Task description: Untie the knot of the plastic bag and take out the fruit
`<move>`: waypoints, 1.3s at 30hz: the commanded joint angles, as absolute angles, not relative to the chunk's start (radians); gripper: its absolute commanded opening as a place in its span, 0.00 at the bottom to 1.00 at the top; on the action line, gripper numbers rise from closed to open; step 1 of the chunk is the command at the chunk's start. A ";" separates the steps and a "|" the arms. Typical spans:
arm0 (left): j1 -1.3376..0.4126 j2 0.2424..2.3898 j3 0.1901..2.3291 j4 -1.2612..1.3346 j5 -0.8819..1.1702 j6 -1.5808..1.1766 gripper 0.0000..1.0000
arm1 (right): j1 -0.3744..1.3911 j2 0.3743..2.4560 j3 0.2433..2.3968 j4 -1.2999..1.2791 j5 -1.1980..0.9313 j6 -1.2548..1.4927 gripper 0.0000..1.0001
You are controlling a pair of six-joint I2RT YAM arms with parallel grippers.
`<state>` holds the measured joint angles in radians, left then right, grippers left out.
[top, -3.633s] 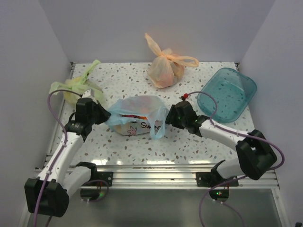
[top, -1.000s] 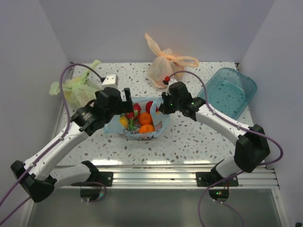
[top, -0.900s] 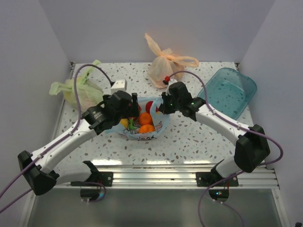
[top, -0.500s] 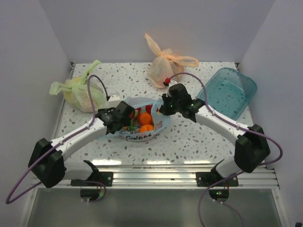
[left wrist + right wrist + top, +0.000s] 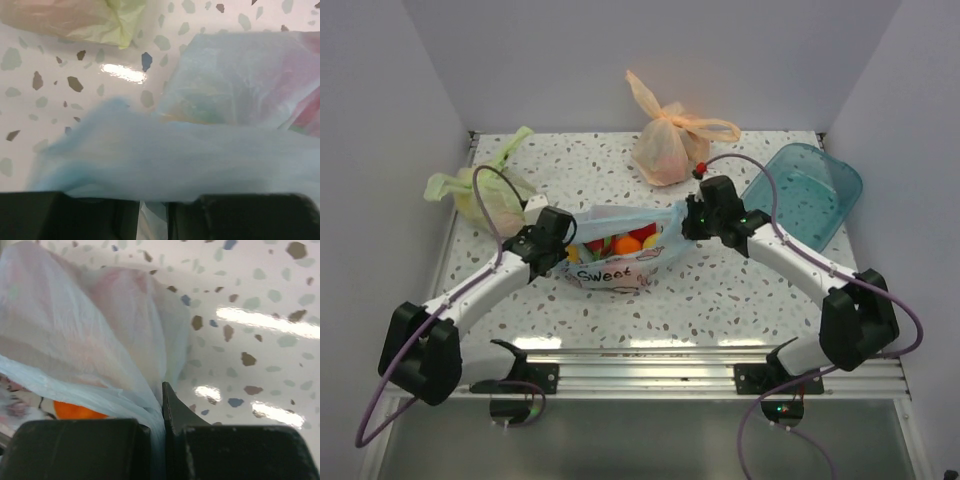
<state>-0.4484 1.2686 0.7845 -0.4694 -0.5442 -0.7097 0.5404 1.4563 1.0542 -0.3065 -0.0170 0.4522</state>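
The light blue plastic bag (image 5: 615, 268) with its "Sweet" print lies at the table's middle, mouth open upward. No knot shows on it. Inside sit the fruit: an orange one (image 5: 626, 244), a red one (image 5: 642, 232) and a yellow one (image 5: 651, 241). My left gripper (image 5: 565, 240) is at the bag's left rim, and in the left wrist view the blue film (image 5: 175, 155) drapes over my left gripper (image 5: 152, 202) and runs into the narrow gap between its fingers. My right gripper (image 5: 688, 222) is shut on the right rim; in the right wrist view my right gripper (image 5: 159, 412) pinches the film beside an orange fruit (image 5: 75, 411). The rim is stretched between both grippers.
A knotted green bag (image 5: 485, 195) lies at the back left, close behind my left arm, and shows again as the green bag (image 5: 75, 20) in the left wrist view. A knotted orange bag (image 5: 665, 145) stands at the back centre. A teal plastic tub (image 5: 800, 195) sits at the right.
My left gripper dropped from over the bag mouth to the left rim and is closing on the film. My right gripper shifted right with its rim, pulling the mouth into a long slit.
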 commanded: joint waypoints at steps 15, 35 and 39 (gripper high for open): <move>-0.374 0.982 0.787 -0.400 -0.080 -0.508 0.00 | 0.443 1.309 1.189 -0.550 -0.063 0.281 0.83; -0.374 0.980 0.813 -0.472 -0.127 -0.652 0.00 | 0.828 1.373 1.618 -0.789 0.261 0.232 0.92; -0.374 0.982 0.810 -0.476 -0.138 -0.669 0.00 | 0.907 1.410 1.494 -0.720 0.272 0.284 0.84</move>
